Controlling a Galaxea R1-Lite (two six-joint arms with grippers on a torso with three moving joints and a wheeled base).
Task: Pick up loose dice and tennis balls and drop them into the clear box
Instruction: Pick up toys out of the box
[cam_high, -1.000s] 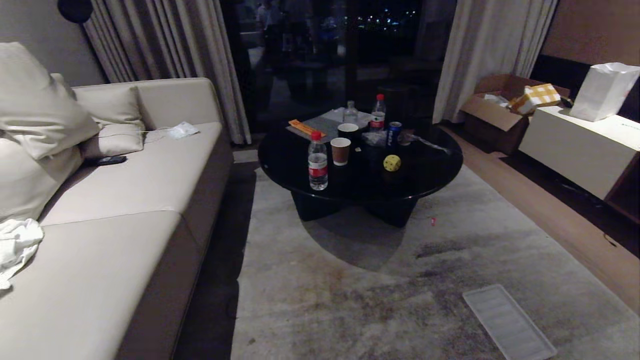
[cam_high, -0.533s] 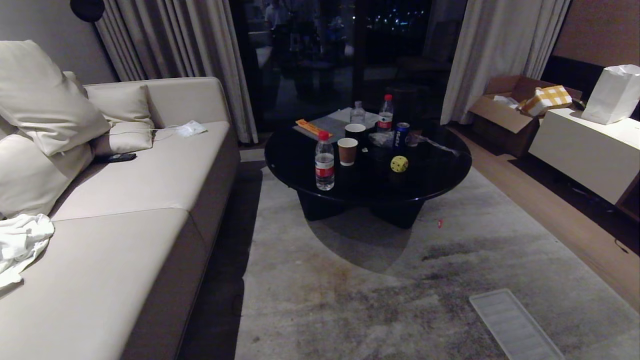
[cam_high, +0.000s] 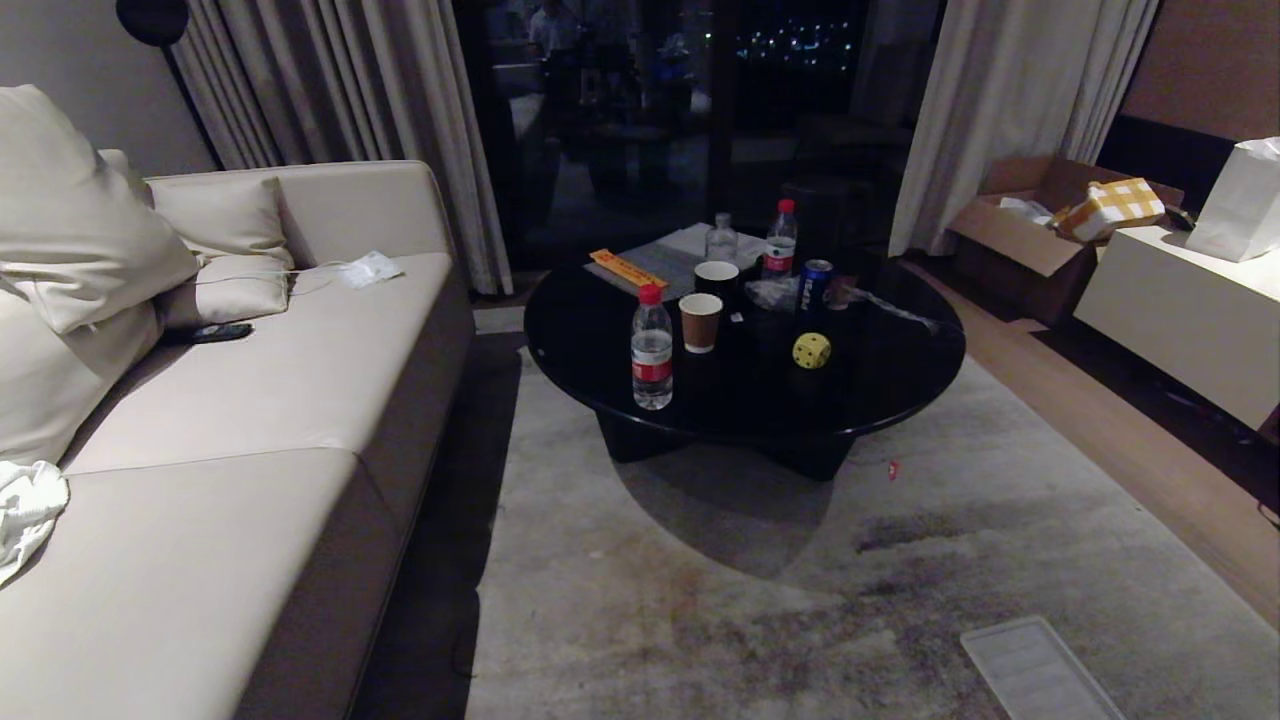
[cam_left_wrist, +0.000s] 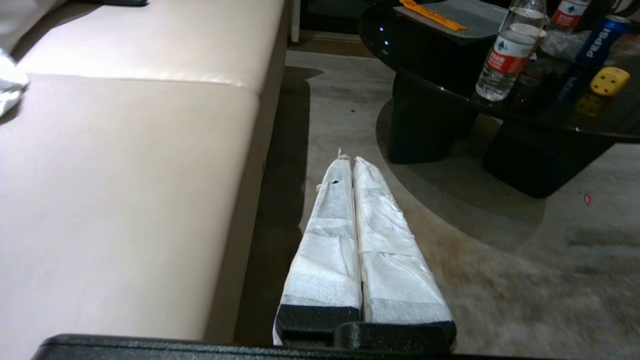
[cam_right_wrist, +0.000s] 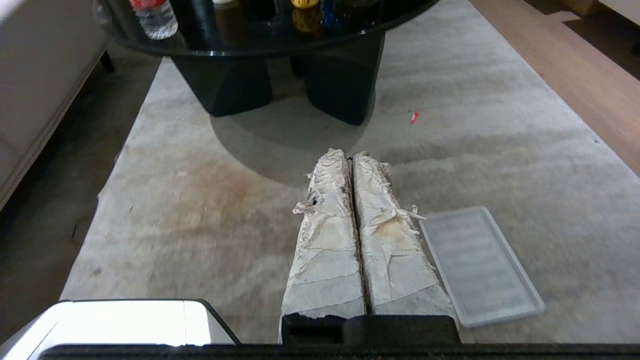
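A yellow die (cam_high: 811, 350) with dark pips lies on the round black coffee table (cam_high: 880, 390), right of its middle; it also shows in the left wrist view (cam_left_wrist: 609, 81) and at the edge of the right wrist view (cam_right_wrist: 304, 3). No tennis balls and no clear box are in view. My left gripper (cam_left_wrist: 348, 161) hangs shut and empty over the rug beside the sofa. My right gripper (cam_right_wrist: 348, 154) is also shut and empty, over the rug short of the table. Neither arm shows in the head view.
A flat ribbed clear lid (cam_high: 1035, 670) lies on the rug at the near right (cam_right_wrist: 477, 267). The table carries water bottles (cam_high: 652, 350), paper cups (cam_high: 700, 322) and a Pepsi can (cam_high: 816, 285). A beige sofa (cam_high: 250, 420) runs along the left. A white cabinet (cam_high: 1180, 310) stands at the right.
The whole head view has shifted: the table and the lid sit lower and further right in the picture, so the camera has moved. Nothing in the scene itself has moved.
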